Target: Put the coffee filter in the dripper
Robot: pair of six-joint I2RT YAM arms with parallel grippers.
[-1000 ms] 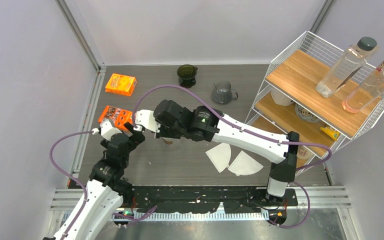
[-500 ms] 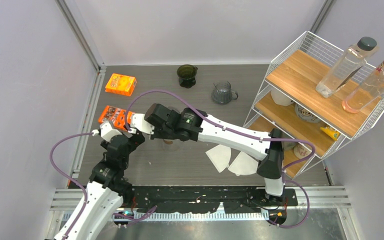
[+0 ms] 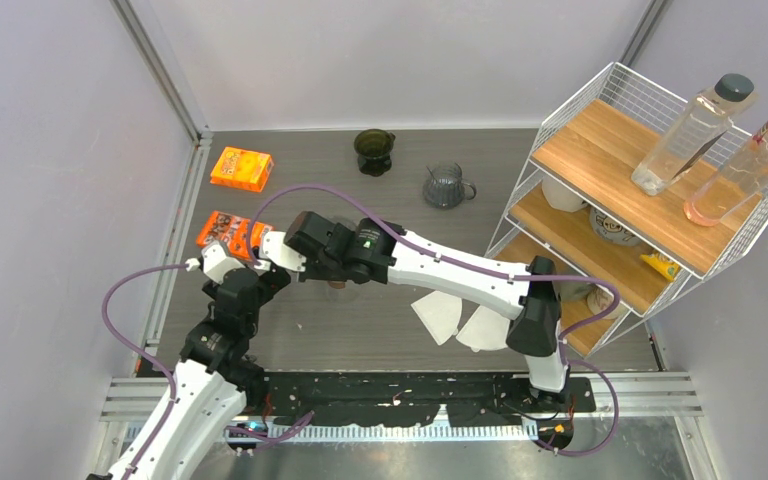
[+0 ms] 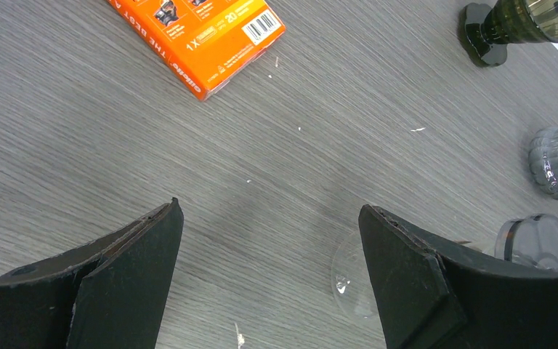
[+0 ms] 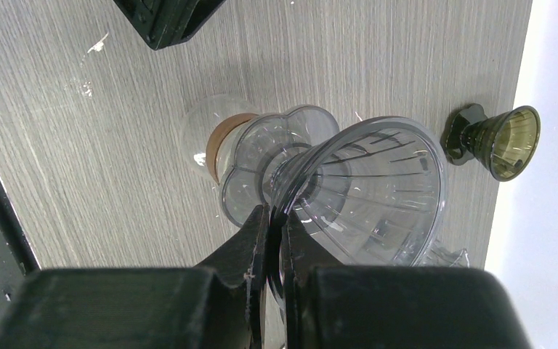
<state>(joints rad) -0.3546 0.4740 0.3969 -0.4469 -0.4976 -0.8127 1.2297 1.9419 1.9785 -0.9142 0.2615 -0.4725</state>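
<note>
Right gripper [image 5: 277, 222]: jaws nearly together, pinching the rim of the clear ribbed dripper [image 5: 367, 189]. Held tilted, just right of the near orange box [image 3: 228, 230], over the table [image 3: 360, 330]. Fluted foot and a clear round piece with a brown ring below the cone; the round piece stands on the wood.

Left gripper [image 4: 269, 212]: jaws spread wide, only bare tabletop between them, hovering just on the near side of the same box. Fingertip close to the dripper, not touching.

Coffee filters [image 3: 438, 318]: two white paper cones lying flat well right of the box, toward the near edge, not in the dripper. Right one partly under the right arm's elbow.

Room: open wood between box and filters except for the clear piece with the brown ring, and behind the box up to the second orange box [image 3: 241, 168]. Dark green footed cup [image 3: 373, 150] and smoked glass pitcher [image 3: 447, 185] back-right of the box, near the back wall. Wire shelf rack [image 3: 650, 230] far right of the box, near the elbow. Left wall rail just left of the box.

Versus a second ago: right gripper and dripper shifted left toward the box, elbow swung in over the filters. Left arm as before. Both jaw settings unchanged.
</note>
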